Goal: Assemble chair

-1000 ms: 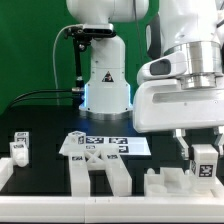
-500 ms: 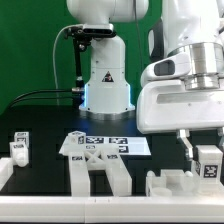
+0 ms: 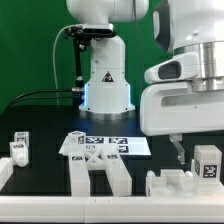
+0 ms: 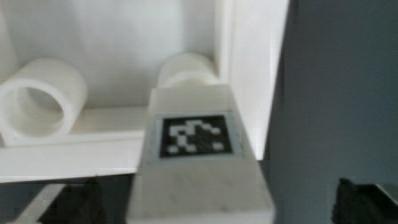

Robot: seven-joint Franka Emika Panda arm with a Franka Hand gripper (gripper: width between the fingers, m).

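One post under the claw: a white chair post [image 3: 207,162] stands at the exterior view's right, directly below the claw [image 3: 200,152].
Post axis: long axis vertical; the wrist view shows the same post [image 4: 196,120] with its flat end up.
Post support: the lower end meets a blocky white chair piece [image 3: 175,186] at the front of the counter [image 3: 45,168]. Whether it sits in a socket cannot be told.
Post label: one black-and-white square tag [image 3: 207,154] faces the exterior camera. It carries a pattern only, with no readable writing.
Claw state: open, gripping nothing. One finger [image 3: 178,151] hangs on the post's exterior-view-left side with a visible gap between them. The other finger is cut off by the picture edge.
Beside the post (wrist view): a rounded white tube-like form [image 4: 36,100] backed by white walls.
Centre part: a forked chair piece [image 3: 100,176] lies flat with two prongs pointing toward the exterior camera.
Left part: a small chair piece [image 3: 20,152] at the exterior view's left edge, well apart from the post.
Marker board: the marker board [image 3: 122,146] lies flat just behind the forked chair piece and carries several tags.
Background: the robot base [image 3: 105,80] and a green backdrop [image 3: 30,40].
Obstruction: the claw housing [image 3: 185,105] blocks everything above the post.
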